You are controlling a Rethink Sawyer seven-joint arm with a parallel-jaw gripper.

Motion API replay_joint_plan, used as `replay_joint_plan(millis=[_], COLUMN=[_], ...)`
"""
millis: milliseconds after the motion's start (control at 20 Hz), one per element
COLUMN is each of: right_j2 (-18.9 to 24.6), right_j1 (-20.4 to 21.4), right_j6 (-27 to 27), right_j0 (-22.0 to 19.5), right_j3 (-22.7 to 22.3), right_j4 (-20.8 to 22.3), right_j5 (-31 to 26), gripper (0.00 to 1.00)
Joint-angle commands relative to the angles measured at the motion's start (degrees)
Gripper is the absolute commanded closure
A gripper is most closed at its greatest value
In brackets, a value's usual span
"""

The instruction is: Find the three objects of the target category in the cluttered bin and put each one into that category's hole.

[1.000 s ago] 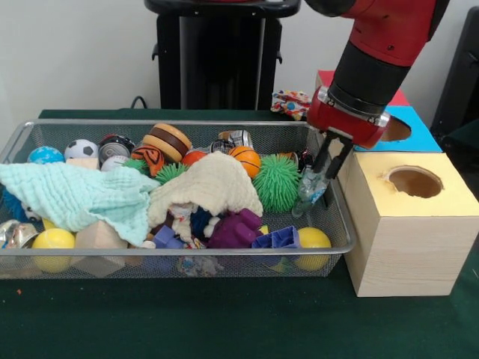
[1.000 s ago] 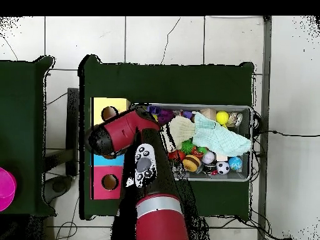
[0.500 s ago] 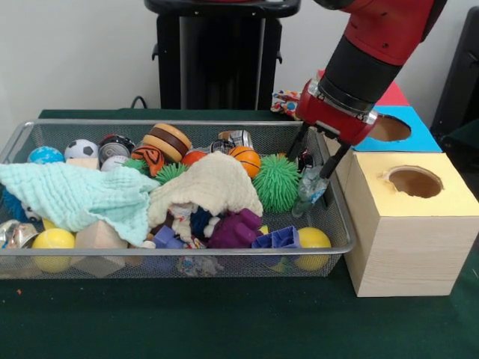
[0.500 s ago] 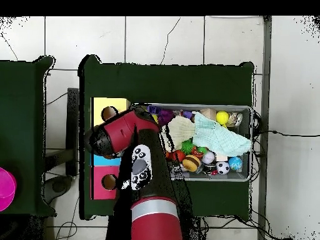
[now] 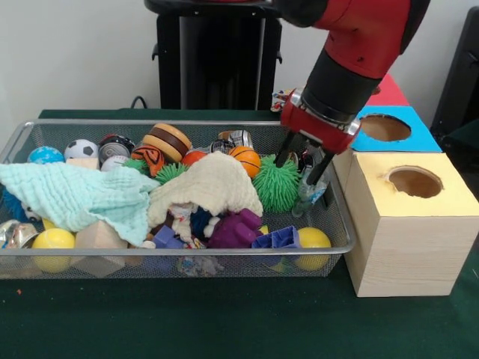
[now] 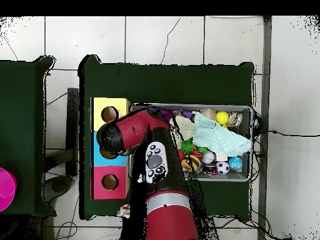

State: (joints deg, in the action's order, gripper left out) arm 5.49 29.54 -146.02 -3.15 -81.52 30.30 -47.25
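Nearest the camera in the front view is the green desk (image 5: 224,321), and on it stands the wire bin (image 5: 187,258), full of mixed things. At its front lie a yellow ball (image 5: 52,243), a wooden block (image 5: 97,238), blue plastic pieces (image 5: 275,238) and a purple toy (image 5: 238,226). Behind them a light green cloth (image 5: 75,196) and a cream cloth (image 5: 213,187) cover part of the pile. They may hide more objects.

At the bin's right end a small clear bottle (image 5: 310,188) leans against the wire wall, beside the green spiky ball (image 5: 278,183). The hand (image 5: 300,161) hangs directly above it with the two fingers apart and nothing between them. It is not clear which category is wanted, but the bottle is my guess for the present target. It is probably light, thin and slippery, and it may dent under a hard squeeze, so the middle of its body, taken across the narrow side, seems the best place to grip. The spiky ball is soft and may get in the way of one finger.

To the right of the bin is the yellow box (image 5: 408,224) with its round hole (image 5: 414,181), then the blue box (image 5: 391,129). At the back of the bin lie a small basketball (image 5: 245,158), a soccer ball (image 5: 81,149) and a toy burger (image 5: 168,142).
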Motion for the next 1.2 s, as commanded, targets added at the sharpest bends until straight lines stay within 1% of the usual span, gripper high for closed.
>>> replay_joint_plan(millis=[50,250,400,600,900,1050,1200], right_j2=[8.0,8.7,9.1,8.9,8.4,7.2,4.3], right_j1=[-5.1,-5.1,-4.5,-3.1,-2.2,-1.8,-2.7], right_j6=[5.7,5.3,4.9,3.7,2.2,0.0,-3.7], right_j0=[-5.3,-5.8,-5.9,-5.1,-4.0,-2.8,-0.5], right_j3=[-2.8,-3.9,-4.4,-5.2,-5.6,-5.2,-3.3], right_j4=[-4.9,-5.7,-6.8,-8.2,-10.3,-10.6,-9.6], right_j5=[3.6,3.4,1.5,-1.2,-3.7,-4.2,-3.6], gripper=[0.0,0.0,0.0,0.0,0.0,0.0,0.0])
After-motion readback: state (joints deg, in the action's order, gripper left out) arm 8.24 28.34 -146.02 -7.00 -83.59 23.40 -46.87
